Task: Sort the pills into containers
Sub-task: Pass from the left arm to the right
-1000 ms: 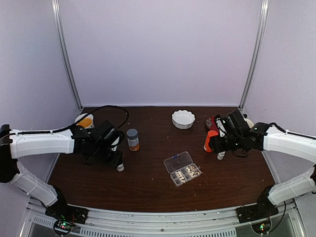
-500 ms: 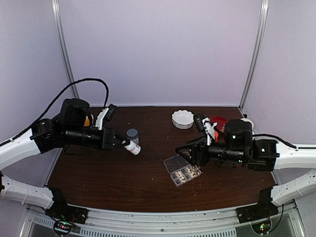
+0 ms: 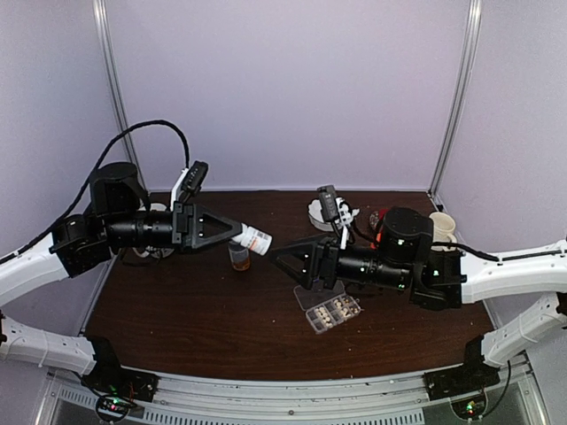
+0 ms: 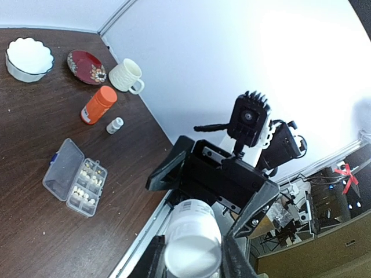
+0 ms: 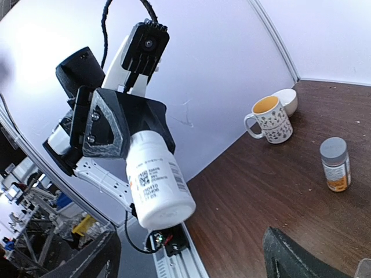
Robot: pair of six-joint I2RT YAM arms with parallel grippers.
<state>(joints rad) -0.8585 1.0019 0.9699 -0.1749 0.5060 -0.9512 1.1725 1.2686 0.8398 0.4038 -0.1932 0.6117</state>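
Note:
My left gripper (image 3: pixel 236 233) is raised above the table, shut on a white labelled bottle (image 3: pixel 255 238) that lies sideways with its base pointing right. The left wrist view shows that bottle (image 4: pixel 193 243) end-on between the fingers. Facing it a short way off, my right gripper (image 3: pixel 285 260) hangs open with nothing in it. From the right wrist the bottle (image 5: pixel 157 180) appears ahead of the spread right gripper (image 5: pixel 191 260), not touching it. The clear pill box (image 3: pixel 326 303) lies open on the table below the right arm. Pills (image 4: pixel 87 182) fill several of its cells.
A grey-capped bottle (image 3: pixel 238 255) stands under the held bottle. An orange bottle (image 4: pixel 97 105), a small white bottle (image 4: pixel 115 124), a mug (image 4: pixel 127 75), a red plate (image 4: pixel 87 59) and a white bowl (image 4: pixel 29 56) sit at the back right. Another mug (image 5: pixel 271 120) stands at the back left.
My left arm lifted the white bottle off the table and swung it right towards the middle. My right arm left the orange bottle, swung left, and its jaws opened wider.

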